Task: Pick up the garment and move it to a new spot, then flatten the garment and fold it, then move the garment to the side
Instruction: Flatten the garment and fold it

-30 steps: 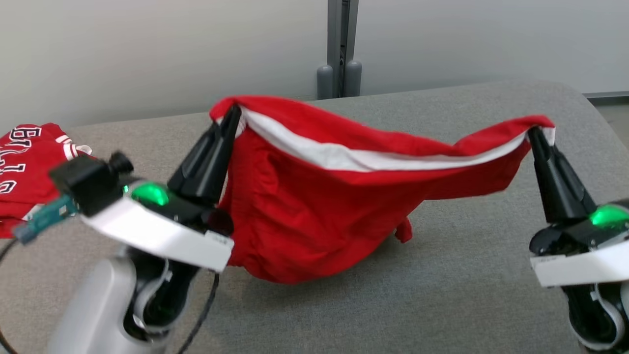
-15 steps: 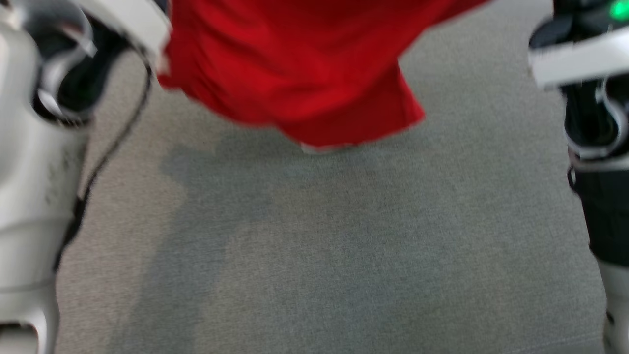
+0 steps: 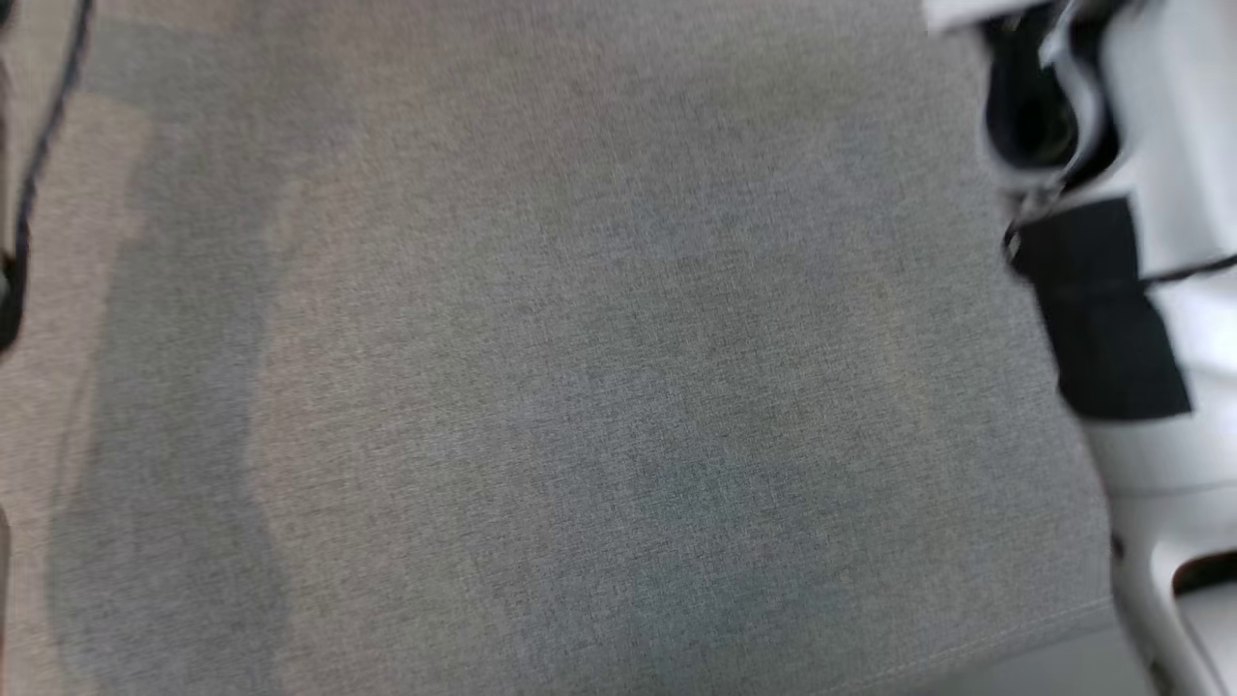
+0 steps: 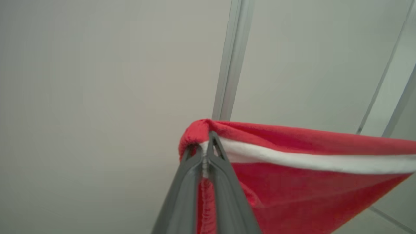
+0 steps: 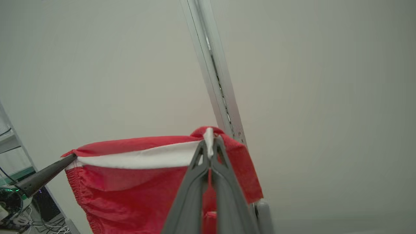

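— What are we seeing of the garment (image 4: 308,195)?
— We are seeing it hanging in the air, red, its top edge stretching between two pinched corners, a white band (image 4: 308,162) running along that edge, cloth sagging below in wrinkles.

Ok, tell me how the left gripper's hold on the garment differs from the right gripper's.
On the left gripper, red cloth folds over the fingers' tips, and the garment runs to that wrist view's right. On the right gripper, a white tab pokes up between the fingers, and the garment runs to its view's left. Both are shut on the white-banded edge.
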You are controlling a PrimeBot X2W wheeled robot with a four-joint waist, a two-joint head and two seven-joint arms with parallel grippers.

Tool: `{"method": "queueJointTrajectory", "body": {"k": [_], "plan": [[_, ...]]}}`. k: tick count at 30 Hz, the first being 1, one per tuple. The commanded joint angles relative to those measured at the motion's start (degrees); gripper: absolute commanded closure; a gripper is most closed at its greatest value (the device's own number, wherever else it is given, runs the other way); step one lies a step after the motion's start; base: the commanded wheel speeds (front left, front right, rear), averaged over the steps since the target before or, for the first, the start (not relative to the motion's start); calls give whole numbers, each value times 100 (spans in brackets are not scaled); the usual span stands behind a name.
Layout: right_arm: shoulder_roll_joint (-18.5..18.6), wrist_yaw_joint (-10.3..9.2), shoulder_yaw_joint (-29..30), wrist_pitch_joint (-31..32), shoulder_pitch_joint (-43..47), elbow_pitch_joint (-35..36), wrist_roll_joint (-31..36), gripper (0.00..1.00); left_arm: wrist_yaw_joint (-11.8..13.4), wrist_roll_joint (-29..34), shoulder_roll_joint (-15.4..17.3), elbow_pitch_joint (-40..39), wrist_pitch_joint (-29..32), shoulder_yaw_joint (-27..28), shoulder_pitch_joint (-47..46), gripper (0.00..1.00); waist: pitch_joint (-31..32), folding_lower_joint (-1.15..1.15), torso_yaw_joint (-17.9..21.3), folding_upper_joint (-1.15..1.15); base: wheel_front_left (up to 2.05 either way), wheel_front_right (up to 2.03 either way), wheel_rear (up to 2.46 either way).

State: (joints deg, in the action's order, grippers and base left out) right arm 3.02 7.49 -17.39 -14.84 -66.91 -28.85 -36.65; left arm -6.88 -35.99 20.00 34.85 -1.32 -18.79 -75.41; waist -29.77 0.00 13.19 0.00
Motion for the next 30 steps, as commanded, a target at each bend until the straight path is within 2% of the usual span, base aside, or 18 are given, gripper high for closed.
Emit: {"method": "queueJointTrajectory", "body": {"k": [1, 4, 7, 9, 15, 18, 21, 23, 26, 30], "plan": [[29, 2, -35, -49, 243, -32, -112, 100, -30, -59, 65, 170, -142, -54, 252, 100, -156, 0, 54, 0, 0, 0, 0], [5, 2, -164, -46, 743, 10, -239, 100, -50, -238, 98, 369, -327, -175, 667, 100, -195, 0, 36, 0, 0, 0, 0], [2, 2, -279, -47, 1210, 154, -330, 100, -55, -464, 242, 163, -390, -569, 1100, 100, -178, 0, 0, 0, 0, 0, 0], [7, 2, -279, -47, 1373, 210, -331, 100, -55, -604, 309, 58, -441, -640, 1246, 100, -156, 0, -13, 0, 0, 0, 0], [58, 2, -116, -43, 2362, 775, -175, 100, -57, -1187, 718, -796, -757, -934, 2198, 100, 39, 0, -195, 0, 0, 0, 0], [126, 2, 9, -44, 2887, 1136, -74, 100, -52, -1193, 852, -1238, -947, -1004, 2733, 100, 128, 0, -330, 0, 0, 0, 0], [212, 2, 178, -44, 3416, 1484, 102, 100, 115, -1131, 929, -1613, -1149, -975, 3330, 100, 238, 0, -400, 0, 0, 0, 0], [198, 1, 403, -44, 3820, 1726, 135, 100, 295, -1026, 933, -1872, -1266, -949, 3750, 100, 309, 0, -429, 0, 0, 0, 0], [166, 1, 729, -45, 4431, 2096, 112, 100, 564, -946, 764, -2228, -1363, -804, 4396, 100, 442, 0, -491, 0, 0, 0, 0], [293, 0, 895, -45, 5194, 2530, -77, 100, 775, -768, 325, -2760, -1393, -371, 5164, 100, 654, 0, -550, 0, 0, 0, 0]]}}
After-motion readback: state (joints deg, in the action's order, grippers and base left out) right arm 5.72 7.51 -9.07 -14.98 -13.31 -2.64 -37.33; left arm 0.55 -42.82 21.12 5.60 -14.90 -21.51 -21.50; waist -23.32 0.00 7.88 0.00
